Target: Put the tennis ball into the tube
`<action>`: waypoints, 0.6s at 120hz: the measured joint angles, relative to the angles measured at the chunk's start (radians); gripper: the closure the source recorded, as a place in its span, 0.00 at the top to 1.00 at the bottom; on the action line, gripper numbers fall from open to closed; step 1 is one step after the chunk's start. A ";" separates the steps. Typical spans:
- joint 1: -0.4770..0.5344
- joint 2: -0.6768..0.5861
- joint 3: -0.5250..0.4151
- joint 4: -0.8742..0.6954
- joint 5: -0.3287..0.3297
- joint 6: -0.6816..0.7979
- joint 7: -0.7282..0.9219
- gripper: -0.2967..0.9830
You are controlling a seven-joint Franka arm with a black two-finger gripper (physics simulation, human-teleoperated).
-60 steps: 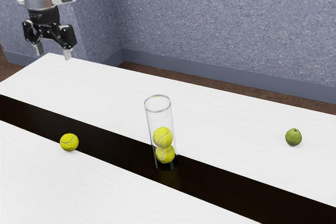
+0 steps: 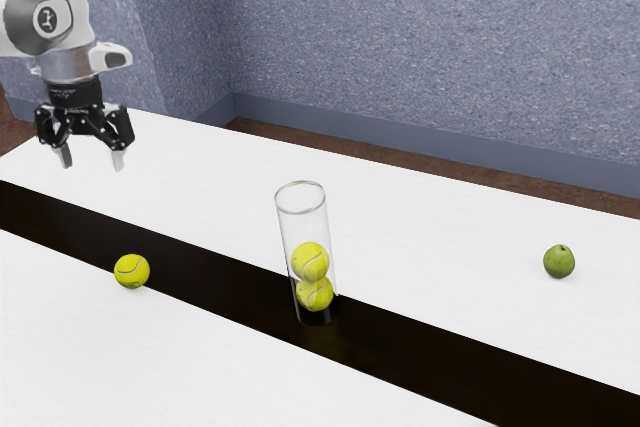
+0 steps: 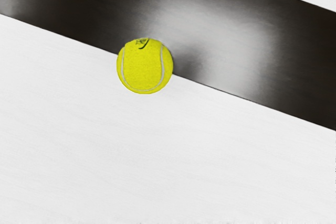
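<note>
- The claw (image 2: 92, 163) hangs above the white counter (image 2: 210, 182) near the exterior view's left, its two fingers apart with nothing between them.
- The loose tennis ball (image 2: 132, 271) lies on the counter at the edge of the black stripe (image 2: 220, 285), well apart from the claw.
- The clear tube (image 2: 303, 225) stands upright on the stripe, holding two balls, the upper one (image 2: 310, 261) resting on the lower one (image 2: 314, 295).
- A green fruit (image 2: 559, 262) sits toward the exterior view's right.
</note>
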 joint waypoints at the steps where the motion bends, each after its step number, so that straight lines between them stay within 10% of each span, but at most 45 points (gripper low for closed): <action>1: -0.001 0.001 0.000 -0.009 -0.003 0.005 -0.001 0.77; 72: 0.031 0.115 0.060 -0.347 -0.140 0.381 -0.047 0.77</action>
